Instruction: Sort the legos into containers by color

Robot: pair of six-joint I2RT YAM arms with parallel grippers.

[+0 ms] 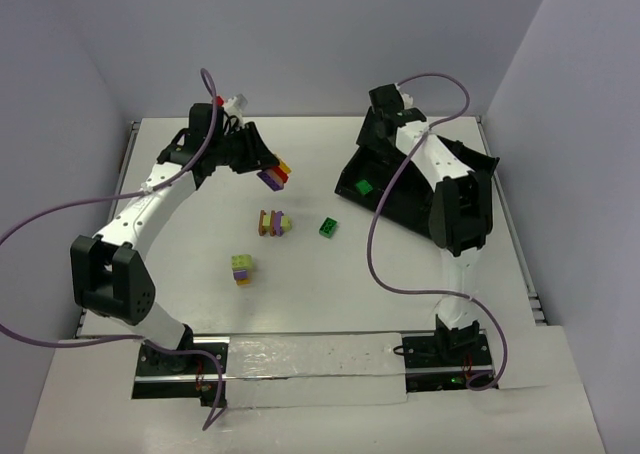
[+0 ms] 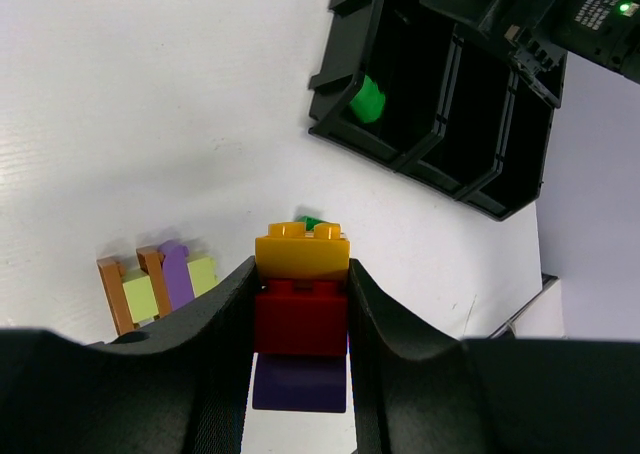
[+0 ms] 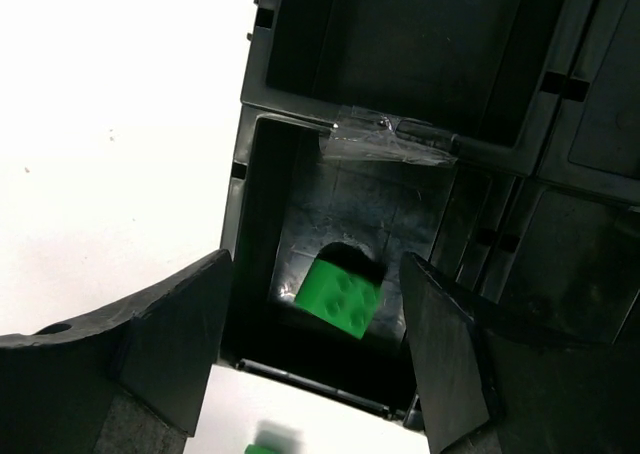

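My left gripper (image 1: 262,167) is shut on a stack of an orange-yellow, a red and a purple lego (image 1: 275,176) and holds it above the table; the left wrist view shows the stack (image 2: 300,319) clamped between the fingers (image 2: 225,319). My right gripper (image 1: 378,146) is open and empty, above the black divided tray (image 1: 415,206). A green lego (image 3: 340,294) lies in the compartment below its jaws, also seen from the top (image 1: 361,186). On the table lie an orange, purple and yellow-green cluster (image 1: 273,223), a green lego (image 1: 328,228) and a yellow-green, purple and orange cluster (image 1: 242,269).
The tray (image 2: 440,124) stands tilted at the right back, its other compartments dark and seemingly empty. Purple cables loop from both arms. White walls close in the table's left, back and right sides.
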